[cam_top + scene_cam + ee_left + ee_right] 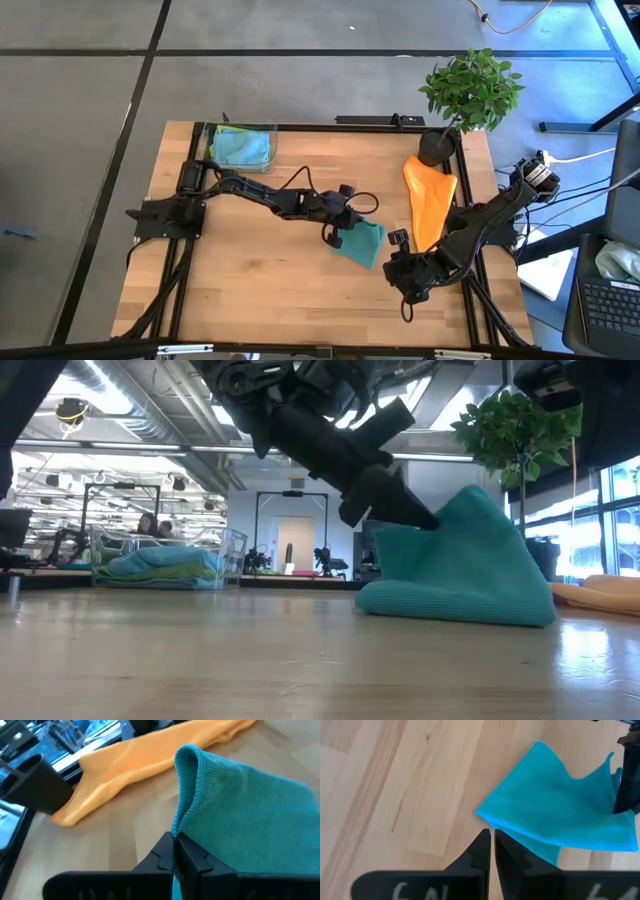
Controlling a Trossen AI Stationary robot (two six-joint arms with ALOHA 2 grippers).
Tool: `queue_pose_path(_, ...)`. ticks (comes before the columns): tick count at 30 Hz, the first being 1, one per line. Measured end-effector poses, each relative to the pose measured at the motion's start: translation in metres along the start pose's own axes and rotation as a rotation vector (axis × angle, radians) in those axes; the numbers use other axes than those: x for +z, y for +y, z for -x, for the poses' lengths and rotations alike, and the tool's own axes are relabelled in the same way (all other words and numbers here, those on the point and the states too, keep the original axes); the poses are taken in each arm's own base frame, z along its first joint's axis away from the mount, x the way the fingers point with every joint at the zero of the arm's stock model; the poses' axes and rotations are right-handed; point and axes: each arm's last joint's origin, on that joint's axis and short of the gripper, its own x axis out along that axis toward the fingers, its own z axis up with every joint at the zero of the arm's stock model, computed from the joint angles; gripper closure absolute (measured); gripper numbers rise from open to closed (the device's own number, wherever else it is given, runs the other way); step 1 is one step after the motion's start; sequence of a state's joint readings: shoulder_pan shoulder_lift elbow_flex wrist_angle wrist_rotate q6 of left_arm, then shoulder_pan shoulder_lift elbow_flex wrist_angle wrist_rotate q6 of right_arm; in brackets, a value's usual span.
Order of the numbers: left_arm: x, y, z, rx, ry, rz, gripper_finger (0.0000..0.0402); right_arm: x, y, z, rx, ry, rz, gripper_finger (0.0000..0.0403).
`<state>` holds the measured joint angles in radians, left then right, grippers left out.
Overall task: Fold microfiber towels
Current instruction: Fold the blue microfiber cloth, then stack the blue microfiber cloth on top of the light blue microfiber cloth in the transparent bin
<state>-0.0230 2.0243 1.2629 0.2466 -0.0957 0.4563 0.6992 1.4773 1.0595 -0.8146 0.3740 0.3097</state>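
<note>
Two dark grippers meet at one fuzzy teal microfiber towel [360, 243] mid-table.
Left gripper [174, 851] pinches its raised edge; right gripper [492, 851], fingers pressed together, hovers just beside its near-right corner, gripping nothing.

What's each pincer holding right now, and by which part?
Left pincer is shut on the teal towel, pinching its hemmed edge. Right pincer is shut beside that towel's corner, holding nothing.

Left claw [337, 236] reaches to mid-table with fingers pinched together; right claw [403, 275] sits near the front, closed.
</note>
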Motion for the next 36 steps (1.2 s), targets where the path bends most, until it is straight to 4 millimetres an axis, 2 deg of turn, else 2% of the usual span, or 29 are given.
queue_pose_path(13, 0.003, 0.006, 0.0, -0.012, -0.07, 0.014, 0.0395, 0.002, 0.001, 0.0, 0.007, -0.02, -0.008, 0.0376)
queue_pose_path(21, -0.007, 0.001, -0.01, 0.023, -0.019, 0.036, 0.0315, 0.004, 0.001, 0.0, 0.013, -0.036, -0.015, 0.0376)
queue_pose_path(24, -0.006, 0.003, -0.009, 0.045, -0.023, 0.04, 0.0293, 0.003, 0.002, -0.002, 0.014, -0.04, -0.017, 0.0376)
queue_pose_path(30, 0.001, -0.004, -0.001, 0.133, 0.055, 0.015, 0.0287, -0.013, 0.004, -0.023, 0.001, -0.052, -0.022, 0.0376)
queue_pose_path(36, 0.007, -0.03, 0.017, 0.213, 0.253, -0.053, 0.0288, -0.036, -0.002, -0.041, -0.195, -0.033, -0.054, 0.0376)
